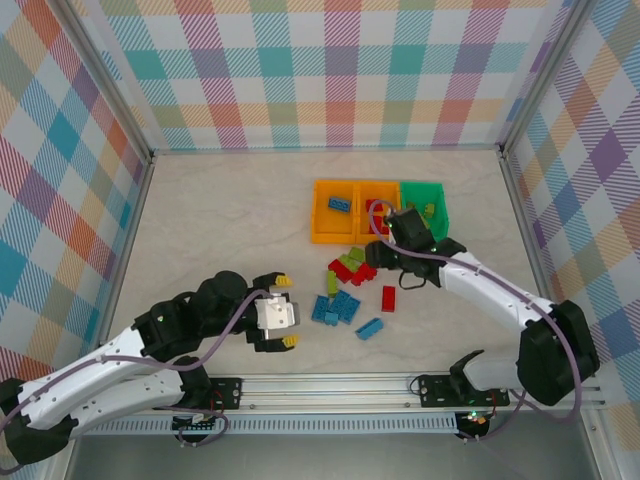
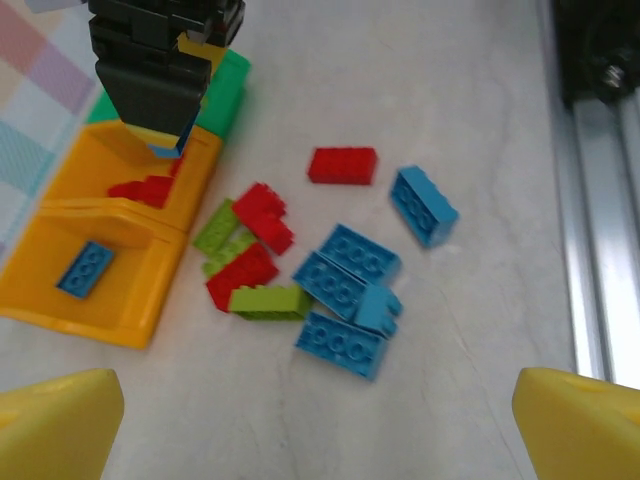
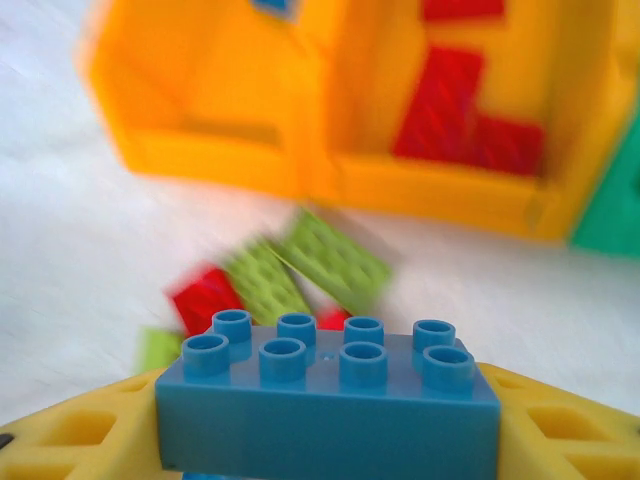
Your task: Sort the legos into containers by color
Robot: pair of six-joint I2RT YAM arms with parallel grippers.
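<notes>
**Blue brick held by the right gripper at the row of bins**

The right arm is stretched forward and leftward from its base, with the wrist bent down over the near side of the three bins. A blue eight-stud plastic brick (image 3: 328, 405) is pinched stud-side up between the yellow fingers of the right gripper (image 2: 163, 135) and is held clear of the table. One blue brick lies in the left-hand orange plastic bin (image 2: 120, 300), and red bricks lie in the middle orange plastic bin (image 2: 195, 175). The bright green plastic bin (image 2: 228, 88) closes the row. A loose pile of blue, red and olive-green bricks (image 1: 345, 290) is spread on the pale table top (image 1: 220, 220) just in front of the bins. The left arm is folded low, and the left gripper (image 1: 286, 311) is pointed toward the pile with its fingertips spread wide.
</notes>
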